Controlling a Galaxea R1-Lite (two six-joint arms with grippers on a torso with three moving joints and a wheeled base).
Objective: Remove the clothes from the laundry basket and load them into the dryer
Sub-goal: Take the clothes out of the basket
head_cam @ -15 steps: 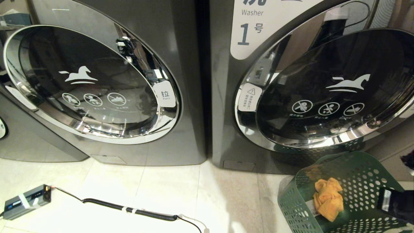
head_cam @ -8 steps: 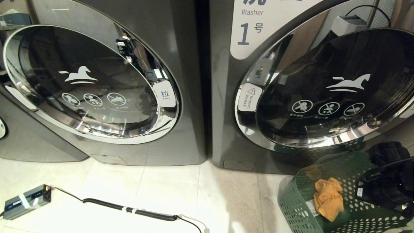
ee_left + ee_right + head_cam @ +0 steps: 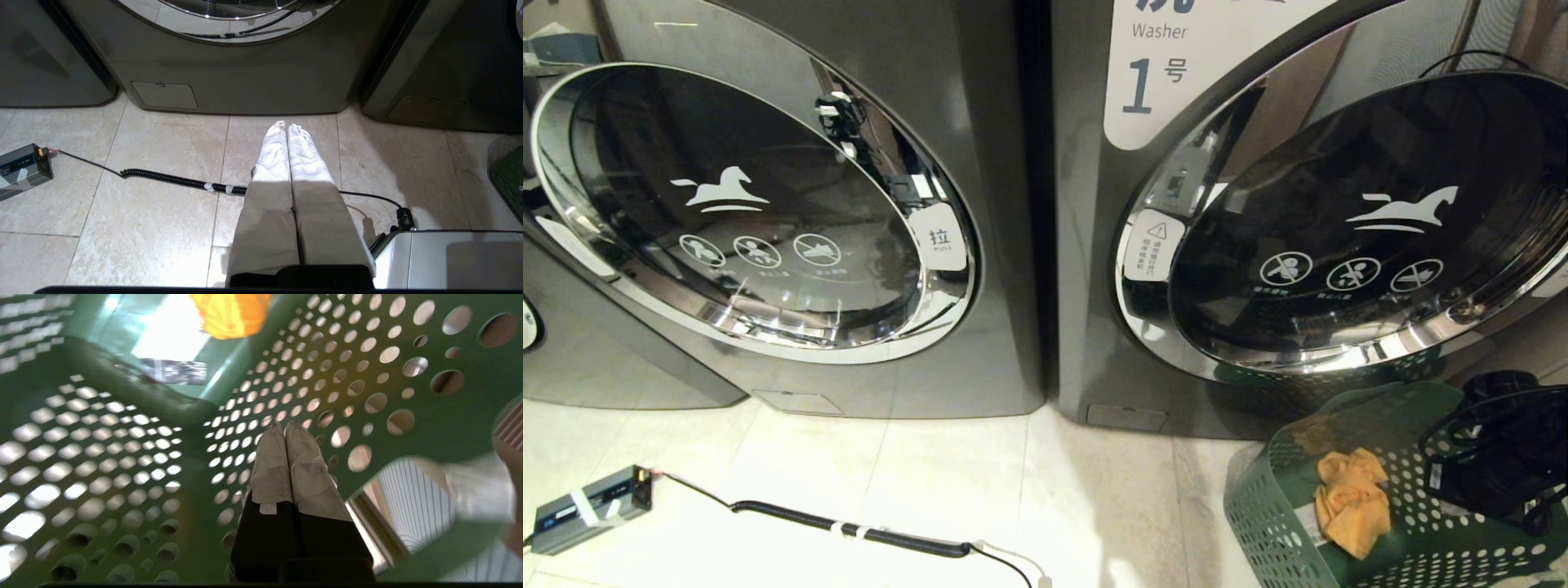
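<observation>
— Seeing the right gripper (image 3: 284, 428)?
— Hanging inside the laundry basket (image 3: 1413, 425), fingers pressed together, gripping nothing.
— And the clothes (image 3: 1352, 502)?
— Lying on the basket floor, apart from those fingers.
— Left gripper (image 3: 286, 128)?
— Hovering above the floor tiles (image 3: 163, 228), fingers together, empty.

I list the laundry basket (image 3: 1282, 523) as matt dark green plastic, its walls pierced with round holes; clothes (image 3: 1352, 502), soft crumpled yellow-orange cloth; washer doors (image 3: 752, 212), glossy dark glass in mirror-bright chrome rings, on brushed grey metal-look cabinets; floor tiles (image 3: 163, 228), smooth, slightly glossy beige stone; left gripper fingers (image 3: 271, 163), wrapped in rough pale cloth tape.
</observation>
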